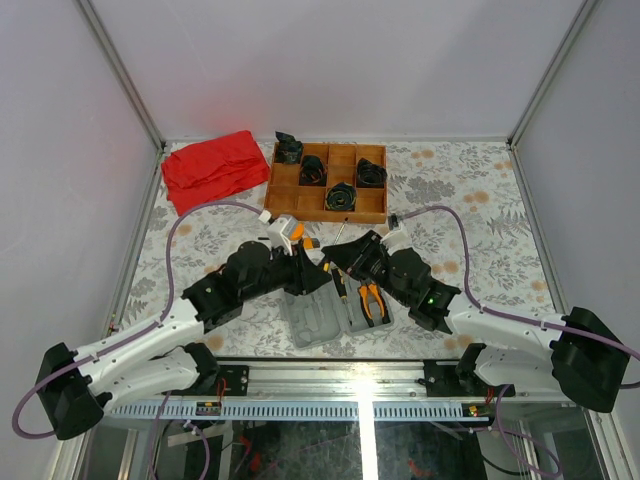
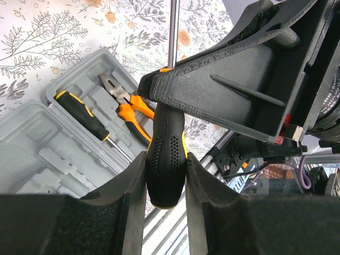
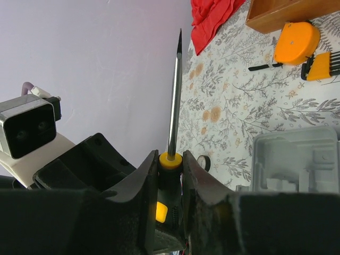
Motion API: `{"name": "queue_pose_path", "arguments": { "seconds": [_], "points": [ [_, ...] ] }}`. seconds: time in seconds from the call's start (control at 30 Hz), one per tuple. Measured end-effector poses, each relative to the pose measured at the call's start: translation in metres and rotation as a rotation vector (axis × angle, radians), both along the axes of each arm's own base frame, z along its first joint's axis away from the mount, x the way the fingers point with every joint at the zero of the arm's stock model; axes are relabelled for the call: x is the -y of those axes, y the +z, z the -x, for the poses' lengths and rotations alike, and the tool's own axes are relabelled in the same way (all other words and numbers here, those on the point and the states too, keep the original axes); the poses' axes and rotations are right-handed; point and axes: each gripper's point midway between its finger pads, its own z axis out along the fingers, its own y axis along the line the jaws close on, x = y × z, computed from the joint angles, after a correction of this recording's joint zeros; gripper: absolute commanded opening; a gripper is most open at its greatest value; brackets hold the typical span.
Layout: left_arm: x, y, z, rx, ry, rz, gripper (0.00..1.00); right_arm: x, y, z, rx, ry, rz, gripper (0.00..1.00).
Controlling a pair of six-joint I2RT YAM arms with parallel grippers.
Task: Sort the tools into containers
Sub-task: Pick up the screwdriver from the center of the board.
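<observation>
Currently the left gripper point(image 2: 166, 162) is clamped on the black-and-yellow handle of a screwdriver point(image 2: 166, 133), one finger on each side. The right gripper point(image 3: 170, 162) is closed on the same tool at its yellow collar, and the bare shaft point(image 3: 174, 95) juts out beyond its fingers. The tool is held off the table point(image 1: 470, 250), over the far end of the open grey case point(image 1: 320, 322), where the two grippers meet.

In the case lie a second screwdriver point(image 2: 82, 114) and the orange-handled pliers point(image 2: 127, 109), side by side in the same half; the other half's recesses are bare.

On the table beyond the case are a black ring point(image 3: 203, 162), the tape measure point(image 3: 295, 42) and a yellow piece point(image 3: 320, 66) just beside it. The wooden tray point(image 3: 287, 13) and a red cloth point(image 3: 212, 16) are farther off.
</observation>
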Motion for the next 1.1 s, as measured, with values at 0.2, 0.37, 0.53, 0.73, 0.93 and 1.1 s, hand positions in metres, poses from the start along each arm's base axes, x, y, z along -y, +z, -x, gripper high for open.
{"name": "queue_pose_path", "arguments": {
  "seconds": [0.2,0.37,0.53,0.73,0.93,1.1],
  "points": [
    [0.002,-0.001,0.000,-0.002,-0.010,0.003,0.27,0.000,0.000,-0.001,0.009,-0.001,0.008,0.00],
    [0.003,0.000,0.003,-0.004,-0.024,0.008,0.44,0.001,0.000,-0.001,0.015,-0.002,0.016,0.00],
    [0.005,0.002,0.006,-0.006,-0.044,0.017,0.46,0.007,-0.004,-0.002,0.015,-0.027,0.051,0.00],
    [0.005,0.003,0.008,-0.006,-0.049,0.020,0.47,0.026,-0.018,-0.007,0.000,-0.096,0.149,0.00],
    [0.006,0.004,0.008,-0.003,-0.052,0.024,0.47,0.042,-0.043,-0.009,-0.039,-0.147,0.265,0.00],
    [0.006,0.004,0.008,-0.004,-0.052,0.025,0.47,0.047,-0.053,-0.007,-0.048,-0.147,0.315,0.00]
  ]
}}
